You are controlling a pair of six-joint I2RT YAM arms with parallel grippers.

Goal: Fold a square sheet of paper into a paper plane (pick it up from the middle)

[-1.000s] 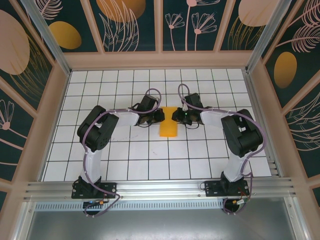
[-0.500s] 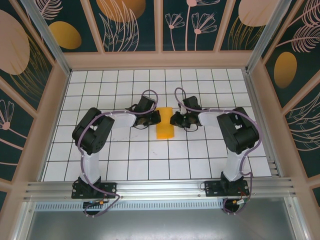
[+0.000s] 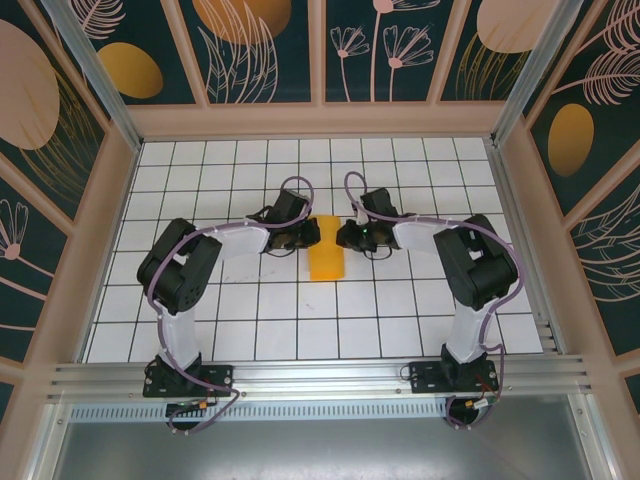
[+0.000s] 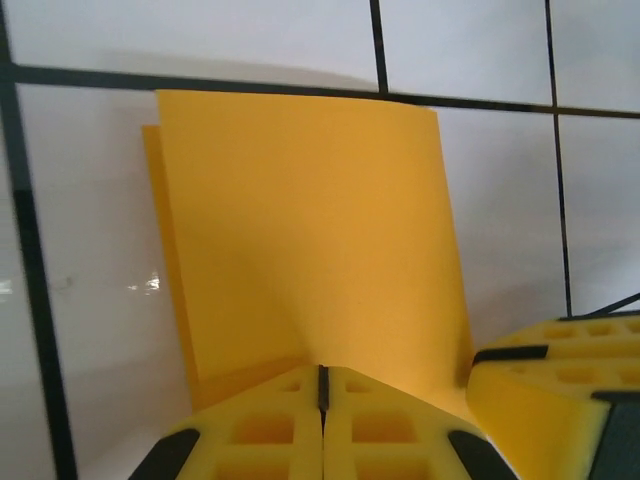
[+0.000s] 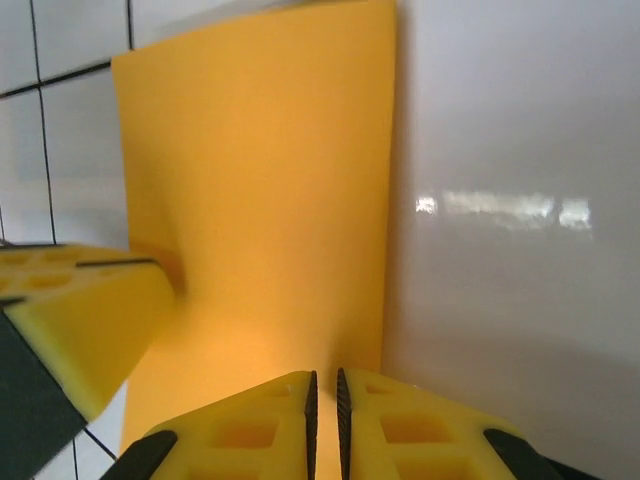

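- Left of the middle, the left gripper (image 3: 307, 236) was low over the white gridded table (image 3: 230, 300), its tip pointing toward the centre.
- In the left wrist view its yellow pads (image 4: 250, 435) were pressed fully together and pinched the near edge of the sheet of paper (image 4: 300, 220).
- The sheet of paper (image 3: 326, 258) lay in the middle of the table, between the two grippers, folded into a narrow orange-yellow strip. Its upper layer stood a little off the lower one.
- The right gripper (image 3: 344, 236) met the strip from the opposite side. In the right wrist view its pads (image 5: 420, 425) were slightly apart over the paper, with only a thin slit between them.
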